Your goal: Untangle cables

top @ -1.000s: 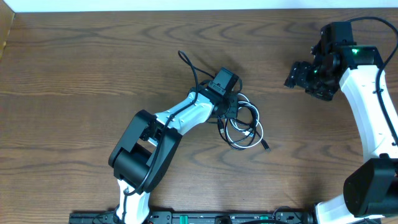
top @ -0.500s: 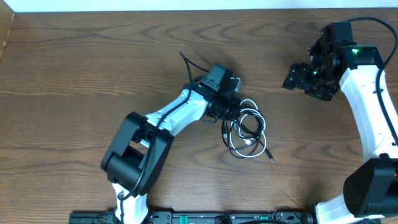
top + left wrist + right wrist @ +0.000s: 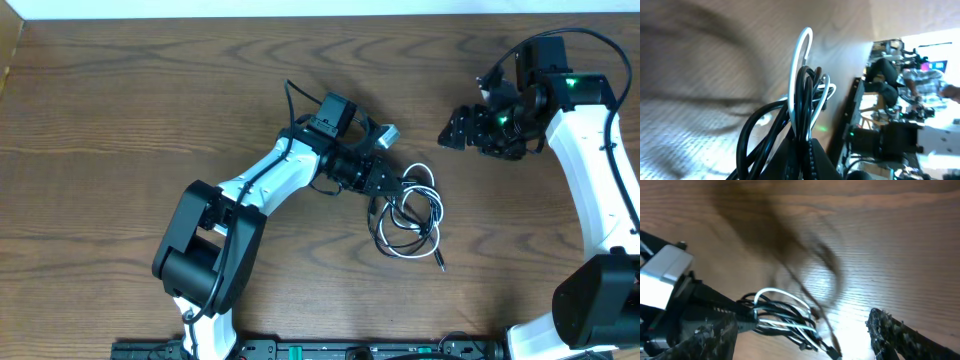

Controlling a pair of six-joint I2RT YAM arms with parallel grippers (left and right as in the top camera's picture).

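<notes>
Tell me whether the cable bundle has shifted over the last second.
Yes. The cables, held by the left gripper, moved right and nearer the bottom rail overhead.

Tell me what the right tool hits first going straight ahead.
Probably the tangled bundle of thin white and black cables, which the left tool clamps; it sits dead ahead of the right tool, though depth is unclear.

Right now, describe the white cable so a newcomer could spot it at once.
On the wooden table, find the left gripper near the middle, clamped on a tangle. There, the white cable is the pale cord looped among dark strands of the black cable.
</notes>
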